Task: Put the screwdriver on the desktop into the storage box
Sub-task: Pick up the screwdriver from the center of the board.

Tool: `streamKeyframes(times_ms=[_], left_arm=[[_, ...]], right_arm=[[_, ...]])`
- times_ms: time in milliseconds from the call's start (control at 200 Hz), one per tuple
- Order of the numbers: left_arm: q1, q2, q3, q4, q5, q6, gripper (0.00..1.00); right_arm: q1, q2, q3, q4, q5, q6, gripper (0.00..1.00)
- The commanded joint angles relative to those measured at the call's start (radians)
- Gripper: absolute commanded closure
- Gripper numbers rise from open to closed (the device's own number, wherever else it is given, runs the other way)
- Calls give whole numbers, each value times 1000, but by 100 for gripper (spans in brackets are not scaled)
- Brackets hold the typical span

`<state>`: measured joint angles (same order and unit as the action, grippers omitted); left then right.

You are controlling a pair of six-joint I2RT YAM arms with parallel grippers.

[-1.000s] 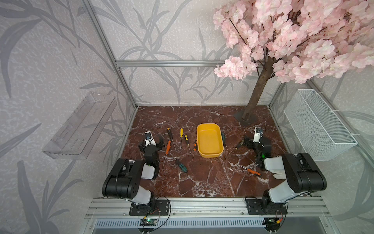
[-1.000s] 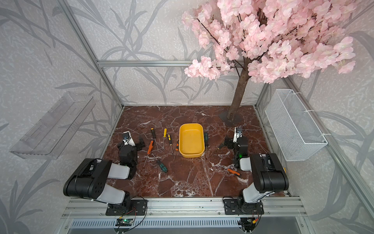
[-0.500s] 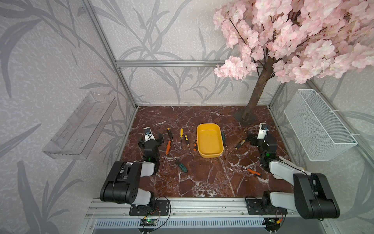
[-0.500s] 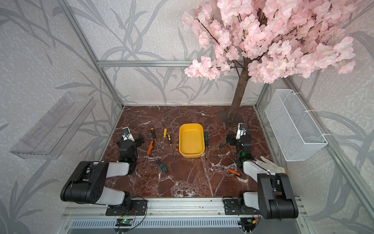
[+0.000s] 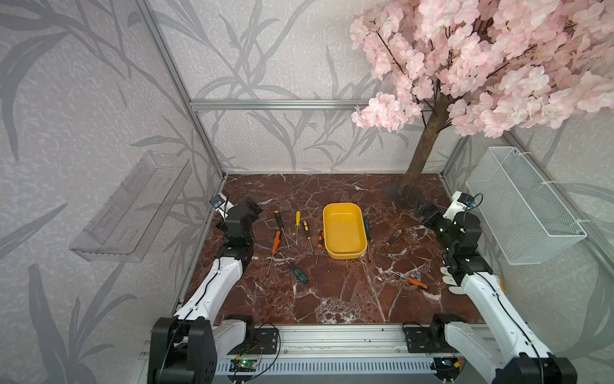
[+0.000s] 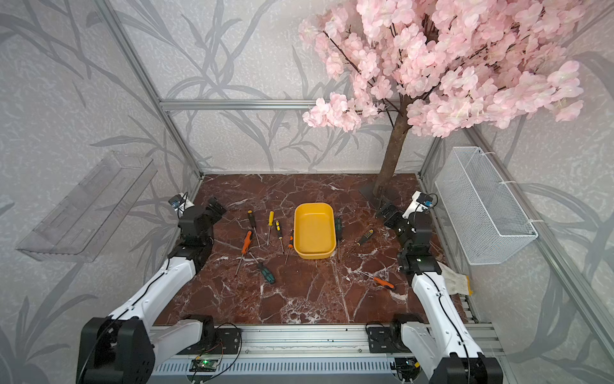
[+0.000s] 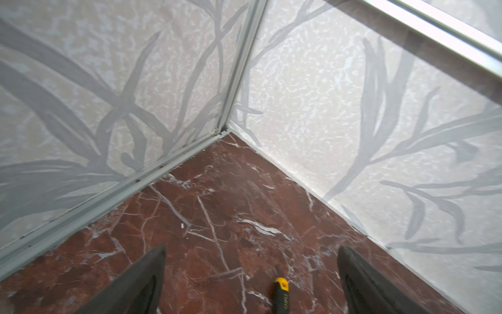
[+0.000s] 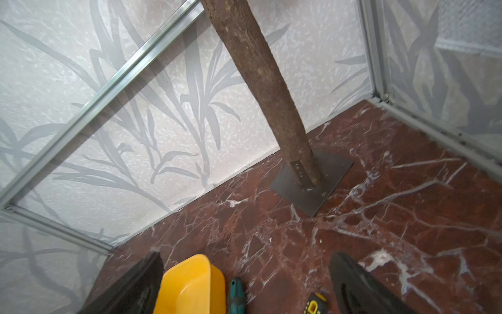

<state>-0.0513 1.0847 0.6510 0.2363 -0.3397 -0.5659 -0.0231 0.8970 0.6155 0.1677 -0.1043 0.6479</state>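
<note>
The yellow storage box [image 5: 344,231] [image 6: 314,231] sits empty in the middle of the desktop [image 5: 332,292]. Several screwdrivers lie around it. Left of it are a black-yellow one [image 5: 279,219], a yellow one [image 5: 297,219], an orange one [image 5: 275,241] and a green one [image 5: 297,267]. A green one [image 5: 366,229] [image 8: 236,295], a black-yellow one [image 5: 393,236] [image 8: 315,305] and an orange one [image 5: 415,282] lie to its right. My left gripper [image 5: 247,207] [image 7: 251,248] hangs open above a black-yellow handle [image 7: 281,292]. My right gripper [image 5: 428,212] [image 8: 245,257] is open and empty, right of the box [image 8: 190,285].
A tree trunk [image 5: 422,153] on a metal base plate [image 8: 312,182] stands at the back right. A white wire basket [image 5: 521,206] hangs on the right wall, a clear shelf [image 5: 133,206] on the left. A pale cloth [image 6: 458,282] lies by the right arm.
Both arms have unfolded and stretched out from their bases. Both grippers have moved a little toward the back wall and stayed open.
</note>
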Motion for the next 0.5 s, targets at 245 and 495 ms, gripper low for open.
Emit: streamKeyframes(times_ms=[245, 495], left_arm=[[-58, -108, 71, -312, 378, -97, 0], [-229, -99, 98, -422, 352, -107, 0]], right_arm=[[0, -62, 118, -448, -204, 69, 6], [34, -109, 172, -781, -123, 136, 10]])
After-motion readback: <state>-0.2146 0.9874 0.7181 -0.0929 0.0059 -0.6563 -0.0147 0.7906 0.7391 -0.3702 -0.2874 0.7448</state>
